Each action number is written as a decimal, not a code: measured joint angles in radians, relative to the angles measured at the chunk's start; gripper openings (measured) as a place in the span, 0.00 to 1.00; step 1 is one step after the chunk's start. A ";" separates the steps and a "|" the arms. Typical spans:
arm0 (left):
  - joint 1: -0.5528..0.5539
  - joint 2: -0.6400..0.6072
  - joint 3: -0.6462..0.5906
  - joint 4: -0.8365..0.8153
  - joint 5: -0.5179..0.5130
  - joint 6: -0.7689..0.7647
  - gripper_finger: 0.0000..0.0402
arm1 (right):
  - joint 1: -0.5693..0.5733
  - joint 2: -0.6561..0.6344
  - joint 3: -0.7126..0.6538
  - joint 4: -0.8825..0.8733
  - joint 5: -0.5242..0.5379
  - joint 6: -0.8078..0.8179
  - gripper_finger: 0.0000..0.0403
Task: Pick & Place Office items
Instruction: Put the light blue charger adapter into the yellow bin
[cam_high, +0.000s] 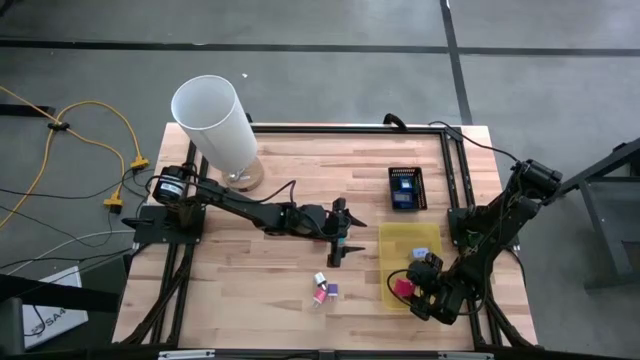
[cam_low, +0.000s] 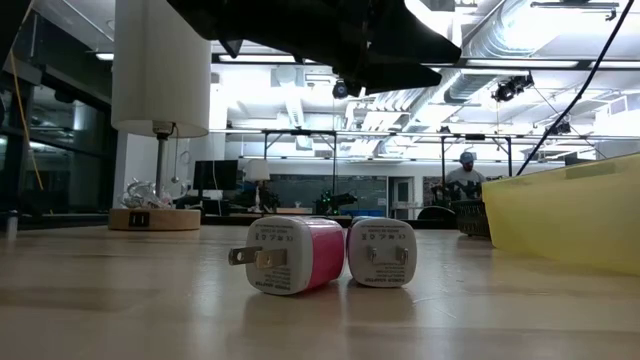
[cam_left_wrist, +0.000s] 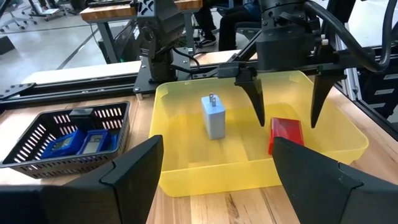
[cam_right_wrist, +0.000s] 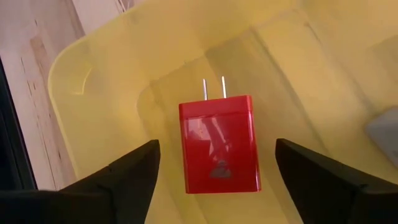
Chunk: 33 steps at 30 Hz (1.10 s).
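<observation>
A red block-shaped plug charger (cam_right_wrist: 217, 144) with two metal prongs is seen lying flat inside the yellow translucent rectangular tray (cam_left_wrist: 186, 174), near a pale blue plug charger (cam_left_wrist: 214, 117) standing there. The right gripper (cam_left_wrist: 285, 112) is held above the red one, fingers spread, touching nothing. The left gripper (cam_high: 338, 250) is held spread over the wooden table (cam_high: 270, 290), near a pink charger (cam_low: 290, 255) and a white charger (cam_low: 381, 253) side by side.
</observation>
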 joint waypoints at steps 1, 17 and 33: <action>0.000 0.000 0.000 0.000 0.000 0.000 0.73 | 0.000 0.000 0.000 0.000 0.000 0.000 0.76; 0.000 0.000 0.001 -0.012 0.000 -0.005 0.73 | -0.065 -0.102 0.000 0.000 -0.034 -0.179 0.72; -0.014 -0.164 0.002 -0.418 -0.002 -0.054 0.73 | -0.263 -0.249 0.000 0.041 -0.049 -0.510 0.72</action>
